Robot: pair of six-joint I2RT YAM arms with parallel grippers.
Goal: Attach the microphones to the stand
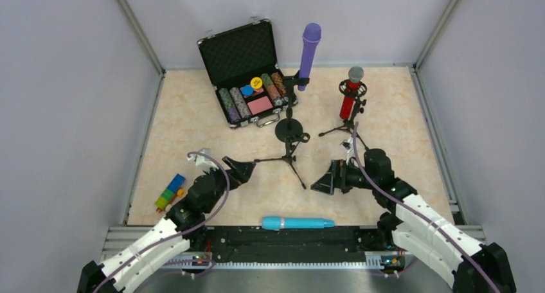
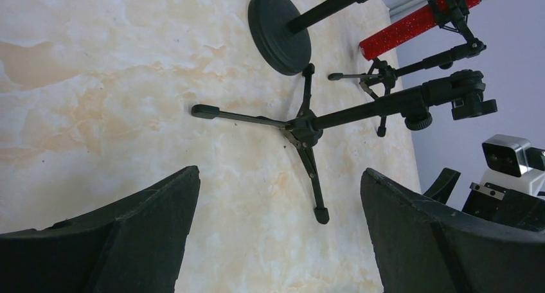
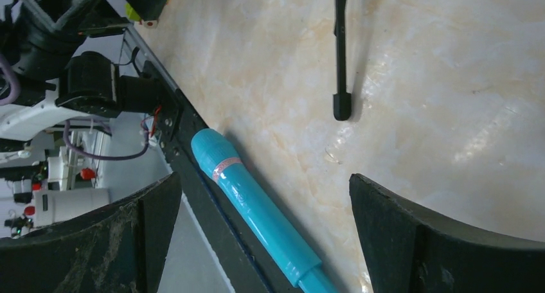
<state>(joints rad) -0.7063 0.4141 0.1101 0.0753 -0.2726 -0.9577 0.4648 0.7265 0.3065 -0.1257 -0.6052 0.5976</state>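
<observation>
- Jaws first: the left jaws are spread wide and hold nothing. They sit low over the table (image 1: 193, 123), just left of the bare tripod stand (image 1: 287, 157).
- The right jaws are just as wide apart and also hold nothing. They sit just right of that same tripod stand and face it.
- The light blue microphone (image 1: 297, 223) lies flat on the table along its near edge, just beside the black rail (image 1: 289, 240). It is between the two arm bases and apart from every stand.
- The purple microphone (image 1: 310, 52) stands nearly upright in the clip of a round-base stand (image 1: 288, 129) toward the back of the table.
- The red microphone (image 1: 348, 103), with its silver mesh head, sits upright in the black mount of a small tripod (image 1: 334, 129), to the right of the purple one.
- An open case (image 1: 241, 52) of poker chips sits at the back left, near the round-base stand.
- Coloured blocks (image 1: 169, 192) lie near the left edge of the table, beside the left arm.
</observation>
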